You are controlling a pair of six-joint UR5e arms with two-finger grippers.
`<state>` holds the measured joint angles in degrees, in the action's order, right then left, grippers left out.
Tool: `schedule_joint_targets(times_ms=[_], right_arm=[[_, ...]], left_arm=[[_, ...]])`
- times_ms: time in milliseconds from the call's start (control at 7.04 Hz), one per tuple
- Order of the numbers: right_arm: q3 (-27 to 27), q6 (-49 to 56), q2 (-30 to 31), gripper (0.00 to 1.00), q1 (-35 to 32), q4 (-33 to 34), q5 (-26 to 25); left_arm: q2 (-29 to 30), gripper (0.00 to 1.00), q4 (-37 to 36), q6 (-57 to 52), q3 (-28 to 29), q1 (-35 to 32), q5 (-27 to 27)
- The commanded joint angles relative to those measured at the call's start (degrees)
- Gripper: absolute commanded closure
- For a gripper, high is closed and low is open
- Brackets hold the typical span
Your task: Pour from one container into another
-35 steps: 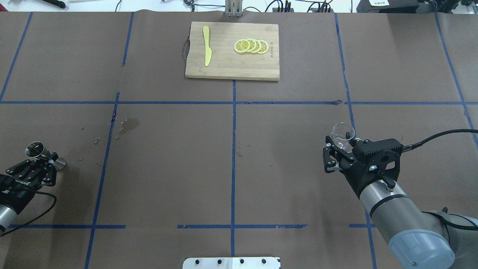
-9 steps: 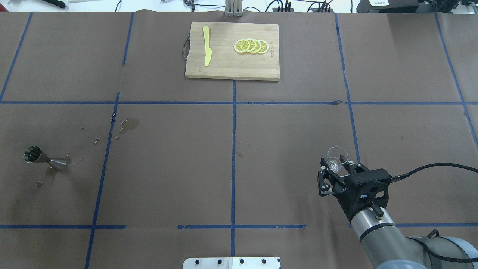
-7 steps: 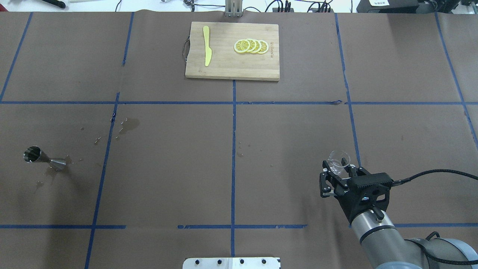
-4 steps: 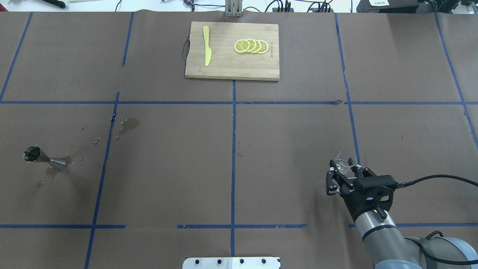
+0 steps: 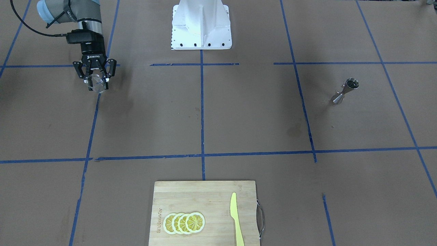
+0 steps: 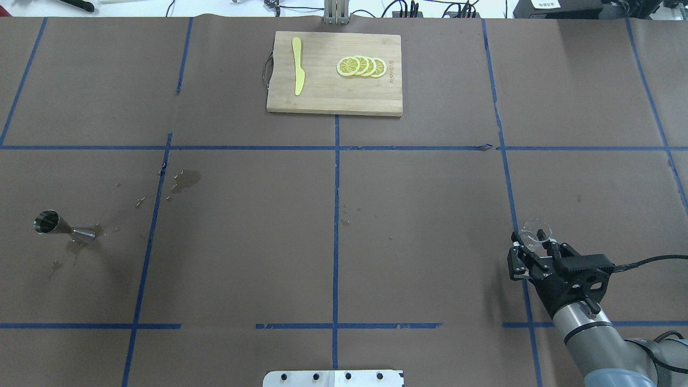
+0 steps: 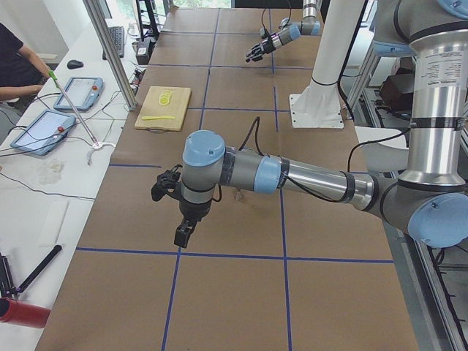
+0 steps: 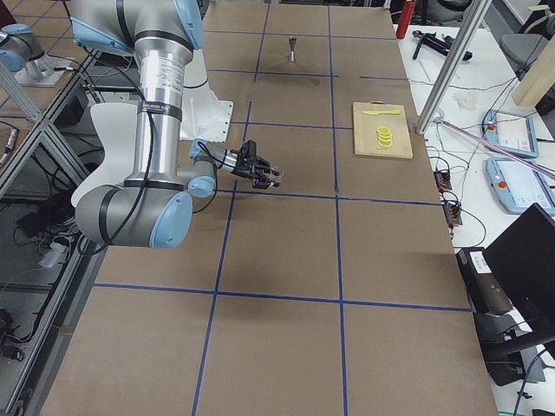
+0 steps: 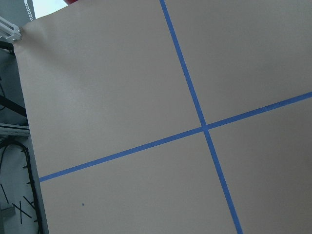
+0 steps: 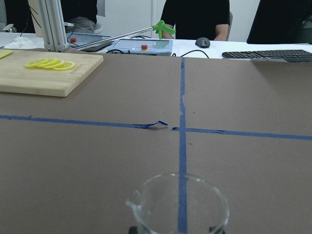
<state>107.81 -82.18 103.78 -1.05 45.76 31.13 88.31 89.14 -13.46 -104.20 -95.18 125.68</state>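
The clear glass tumbler (image 6: 536,232) sits upright between the fingers of my right gripper (image 6: 529,248), which is shut on it near the table's right front. The same gripper (image 5: 96,78) shows in the front-facing view at upper left. The right wrist view shows the tumbler's rim (image 10: 180,202) at the bottom. The steel jigger (image 6: 60,226) stands alone at the far left, and also shows in the front-facing view (image 5: 344,90). My left gripper (image 7: 164,184) shows only in the exterior left view, so I cannot tell if it is open or shut.
A wooden cutting board (image 6: 322,94) with lemon slices (image 6: 361,66) and a yellow knife (image 6: 297,65) lies at the far middle. Wet spots (image 6: 185,180) mark the paper near the jigger. People sit at a side table (image 10: 195,19) beyond the far edge.
My right gripper has carried the tumbler right and nearer the robot. The left gripper, beside the jigger five seconds ago, has left the overhead view; the jigger stays put.
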Motion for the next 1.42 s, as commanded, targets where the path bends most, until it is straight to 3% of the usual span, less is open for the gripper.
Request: schedule_joint_targets(times_ms=[0,994,1278], right_arm=[[-3.82,-3.23,0.2,1.0,0.0,-1.8,-0.02],[-5.77,-3.34,-0.68,0.99,0.18,-2.34,-0.11],[-5.86,-3.34,-0.68,0.83,0.26,-2.34,-0.02]], left_arm=[[-0.06,0.0,-0.28,0.19,0.14,-0.01,1.23],[0.2,0.0,-1.68,0.27,0.23,1.05,2.81],[0.2,0.0,-1.69,0.27,0.14,1.05,2.82]])
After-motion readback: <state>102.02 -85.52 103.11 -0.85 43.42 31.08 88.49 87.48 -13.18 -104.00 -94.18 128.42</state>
